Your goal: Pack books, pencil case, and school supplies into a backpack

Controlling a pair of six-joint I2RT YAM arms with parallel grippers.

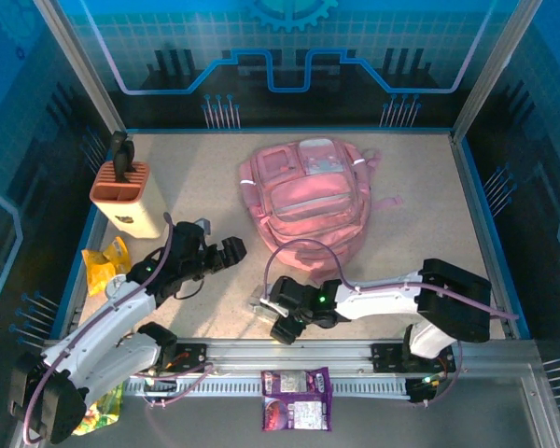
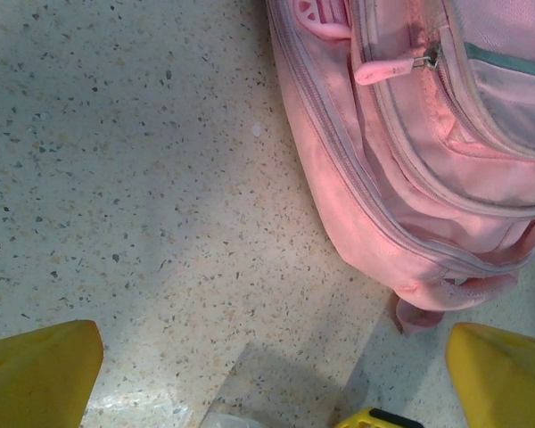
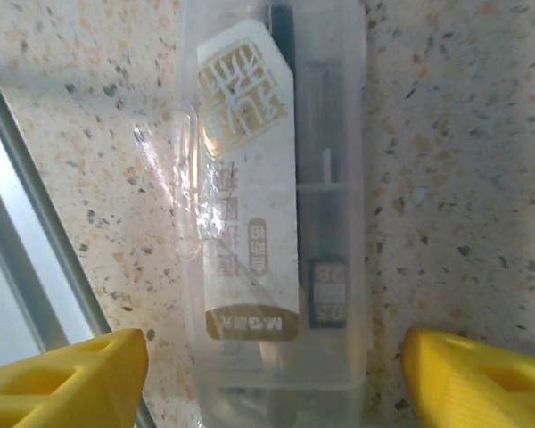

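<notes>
Right gripper (image 3: 272,349) open over the clear school supplies box (image 3: 276,223)

The box has a white label with gold writing. It lies flat on the speckled table (image 1: 196,187), low in the middle of the top view, below the pink backpack (image 1: 308,196). The right arm reaches left, with one yellow finger on each side of the box, not touching it. The left gripper (image 1: 229,252) is open too, beside the backpack. A silver rail (image 3: 18,232) runs just in front of the box.
</notes>
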